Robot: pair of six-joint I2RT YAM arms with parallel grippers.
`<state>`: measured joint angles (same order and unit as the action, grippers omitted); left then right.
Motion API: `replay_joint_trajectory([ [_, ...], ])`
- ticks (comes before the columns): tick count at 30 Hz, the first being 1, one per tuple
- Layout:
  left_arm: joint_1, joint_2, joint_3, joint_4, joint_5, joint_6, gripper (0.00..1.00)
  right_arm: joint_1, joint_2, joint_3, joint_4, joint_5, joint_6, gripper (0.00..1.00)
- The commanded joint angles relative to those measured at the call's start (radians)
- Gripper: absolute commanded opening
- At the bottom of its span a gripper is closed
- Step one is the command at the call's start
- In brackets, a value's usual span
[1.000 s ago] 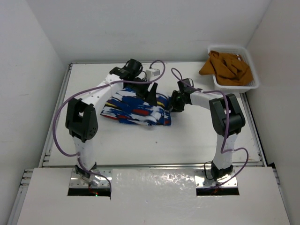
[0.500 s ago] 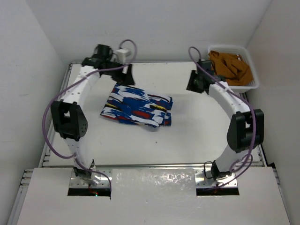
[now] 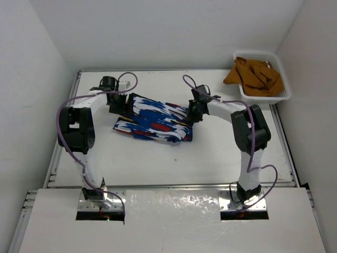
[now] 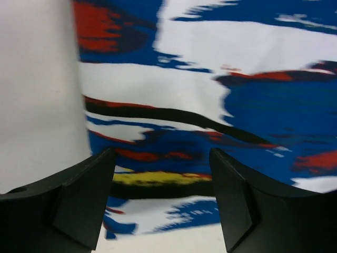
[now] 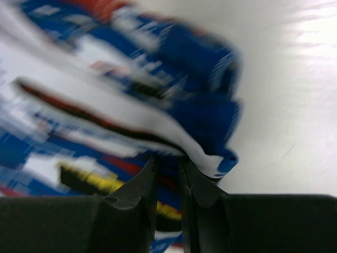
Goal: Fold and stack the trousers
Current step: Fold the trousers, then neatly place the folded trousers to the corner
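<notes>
The trousers (image 3: 155,118) lie folded in a flat blue bundle with white, red, yellow and black patches at mid-table. My left gripper (image 3: 117,104) is at their far left corner. In the left wrist view (image 4: 162,155) it is open, its jaws wide apart just over the fabric (image 4: 210,47) near its edge. My right gripper (image 3: 194,112) is at their right end. In the right wrist view (image 5: 167,161) its jaws are nearly together, pinching a layer under the folded edge of the cloth (image 5: 105,79).
A white basket (image 3: 281,95) holding an orange-brown cloth (image 3: 255,76) stands at the back right corner. White walls close in the table on the left, back and right. Purple cables loop off both arms.
Half a second ago both arms were raised toward the far corners, away from the trousers. Now both have come down to the bundle's left and right ends, the right one closing on the fabric.
</notes>
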<state>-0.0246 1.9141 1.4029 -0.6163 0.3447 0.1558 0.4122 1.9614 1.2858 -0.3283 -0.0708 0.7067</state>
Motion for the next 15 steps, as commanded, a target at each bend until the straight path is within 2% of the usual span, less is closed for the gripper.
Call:
replay_joint_trajectory([
  [1,0.025,0.023,-0.037,0.113,-0.105,-0.027,0.7,-0.065,0.051,0.081,0.006,0.022,0.013,0.2],
  [7,0.049,0.025,-0.056,0.121,-0.059,-0.013,0.7,-0.072,0.149,0.234,-0.054,-0.012,-0.128,0.21],
  [12,0.054,0.051,-0.091,0.098,0.007,-0.001,0.74,-0.073,0.111,0.234,-0.069,0.003,-0.214,0.28],
  [13,0.054,0.059,-0.103,0.101,0.013,-0.01,0.73,-0.073,0.094,0.245,-0.096,0.008,-0.229,0.3],
  [15,0.054,0.075,-0.136,0.107,0.039,-0.021,0.64,-0.076,0.076,0.254,-0.138,0.015,-0.254,0.39],
])
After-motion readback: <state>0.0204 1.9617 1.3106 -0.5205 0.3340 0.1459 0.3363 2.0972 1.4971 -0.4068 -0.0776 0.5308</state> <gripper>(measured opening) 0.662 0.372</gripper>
